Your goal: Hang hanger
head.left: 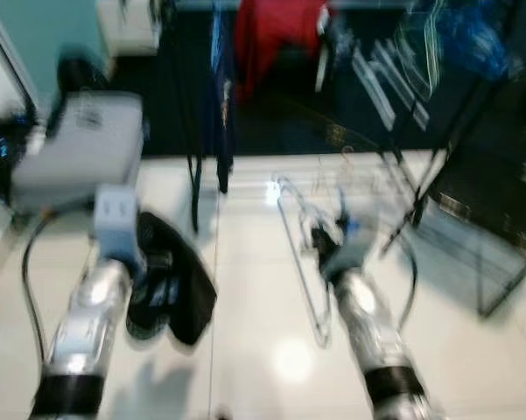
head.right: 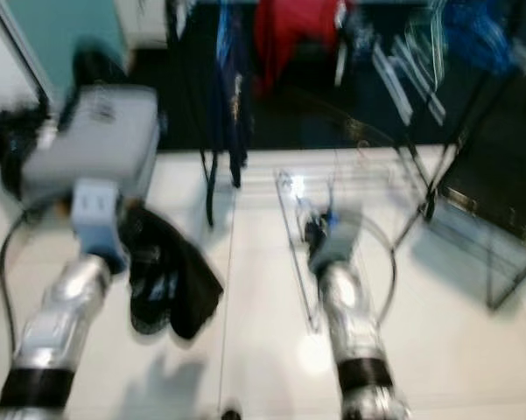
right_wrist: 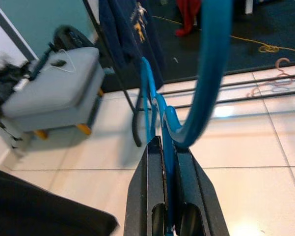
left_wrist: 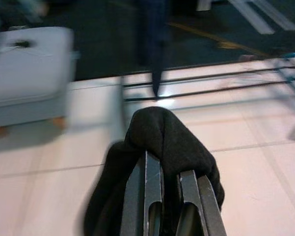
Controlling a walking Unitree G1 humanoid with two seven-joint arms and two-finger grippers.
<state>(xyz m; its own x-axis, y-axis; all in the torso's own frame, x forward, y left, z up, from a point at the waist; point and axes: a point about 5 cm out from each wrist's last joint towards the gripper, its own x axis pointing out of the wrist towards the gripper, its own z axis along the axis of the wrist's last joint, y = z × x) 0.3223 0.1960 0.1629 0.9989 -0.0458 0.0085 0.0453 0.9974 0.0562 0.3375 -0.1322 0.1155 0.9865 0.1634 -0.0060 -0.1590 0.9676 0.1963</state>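
Left eye view, blurred: right gripper (head.left: 326,238) out front over the pale tile floor (head.left: 263,350), carrying a hanger (head.left: 302,262) whose thin frame trails back beside the silver forearm. Left gripper (head.left: 157,262) draped in a black garment (head.left: 171,289). Grey ottoman (head.left: 79,149) at far left, clothes rack (head.left: 473,175) in the middle ahead, red garment (head.left: 267,35) hanging in the dark behind.

Right eye view: same layout, equally smeared; rail position hard to fix, so misjudging the reach looks likely.

Left wrist view: fingers (left_wrist: 145,196) close together with the black cloth bunched over their tips, clamped on it. Loose folds hang low; could snag or slide off.

Right wrist view: fingers (right_wrist: 149,191) pressed tight on the blue hanger (right_wrist: 206,73), its curved bar rising steeply past the lens. Navy shirt (right_wrist: 130,34) on a dark pole (right_wrist: 108,59) ahead. Grip sits on a narrow edge; hanger could pivot or slip on contact, hook missing the rail.
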